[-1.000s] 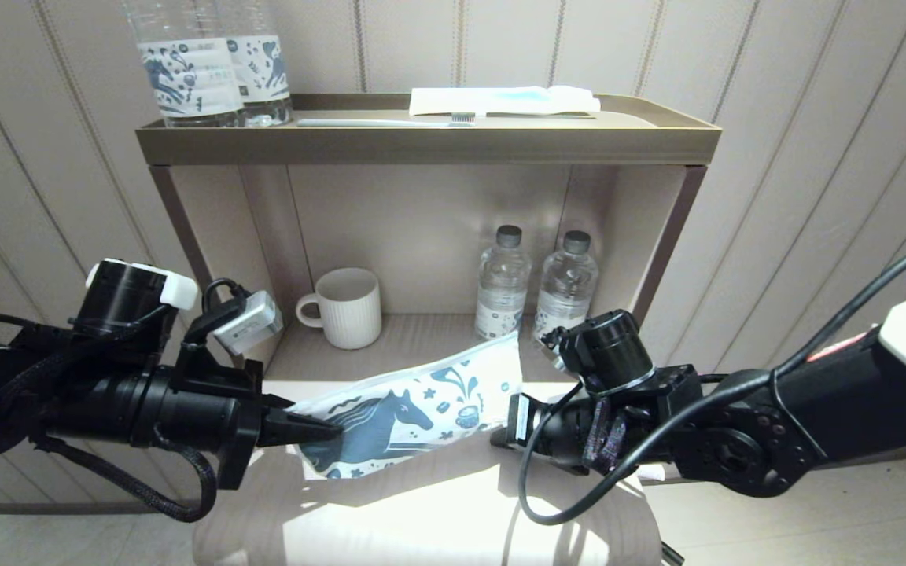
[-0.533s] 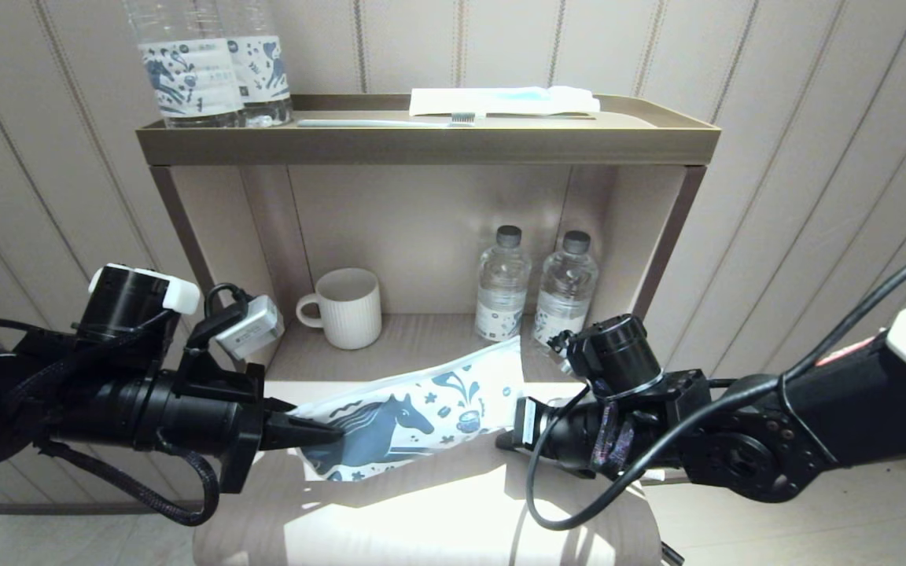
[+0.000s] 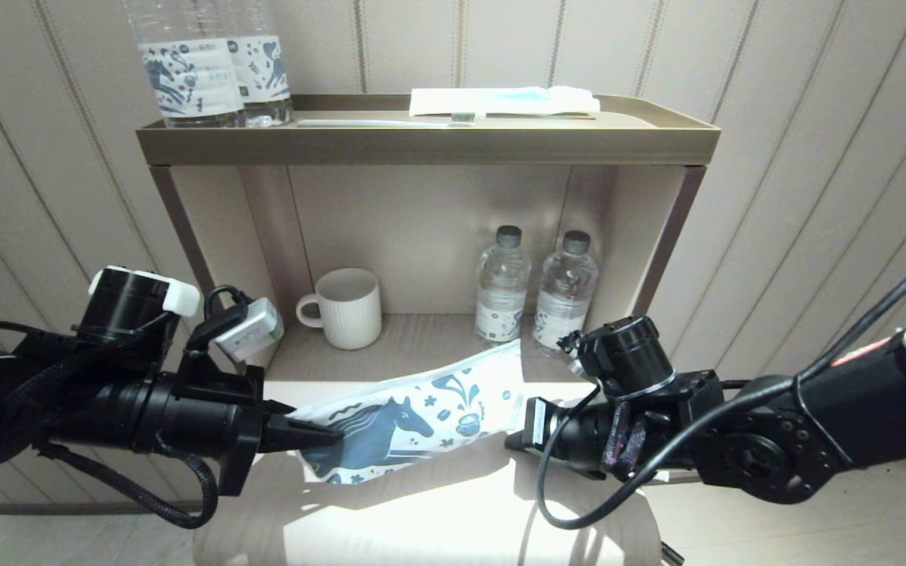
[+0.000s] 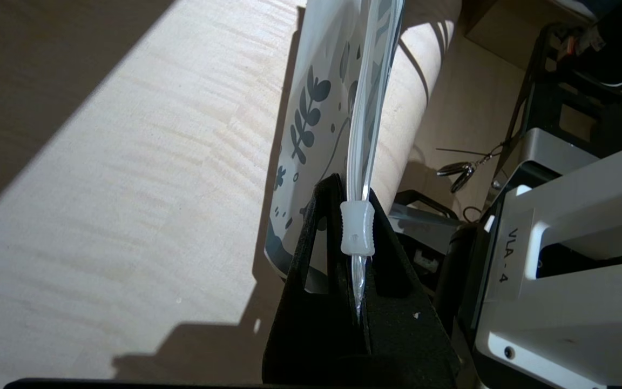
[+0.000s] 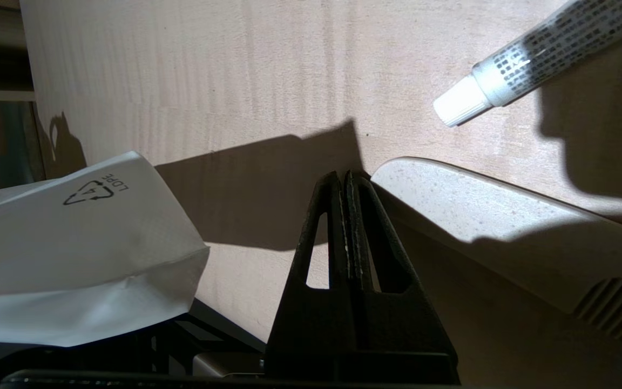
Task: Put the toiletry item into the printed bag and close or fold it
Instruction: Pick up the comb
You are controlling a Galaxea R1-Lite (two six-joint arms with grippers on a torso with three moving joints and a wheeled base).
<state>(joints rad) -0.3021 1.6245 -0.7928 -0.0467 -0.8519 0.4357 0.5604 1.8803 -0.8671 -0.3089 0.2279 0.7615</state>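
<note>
The printed bag [image 3: 421, 413], white with a dark blue horse, hangs slanted over the pale wooden table [image 3: 421, 519]. My left gripper [image 3: 327, 432] is shut on the bag's left end. In the left wrist view the left gripper [image 4: 351, 189] pinches the bag's [image 4: 316, 108] clear zip edge just behind the white slider [image 4: 357, 229]. My right gripper [image 5: 343, 175] is shut with nothing in it, its tips just beside the rounded end of the toiletry item [image 5: 478, 205], a flat white piece lying on the table. In the head view my right arm [image 3: 657, 440] hides that item.
A small tube with a white cap [image 5: 527, 59] lies on the table beyond the toiletry item. Behind stands a shelf unit [image 3: 429, 145] with a white mug [image 3: 347, 308], two small bottles [image 3: 535, 287], and on top two labelled bottles [image 3: 209, 67], a toothbrush [image 3: 386, 122] and a white packet [image 3: 504, 101].
My right arm has drawn back a little to the right and lower. The bag's free end has sagged slightly. The left gripper keeps its hold and has barely moved.
</note>
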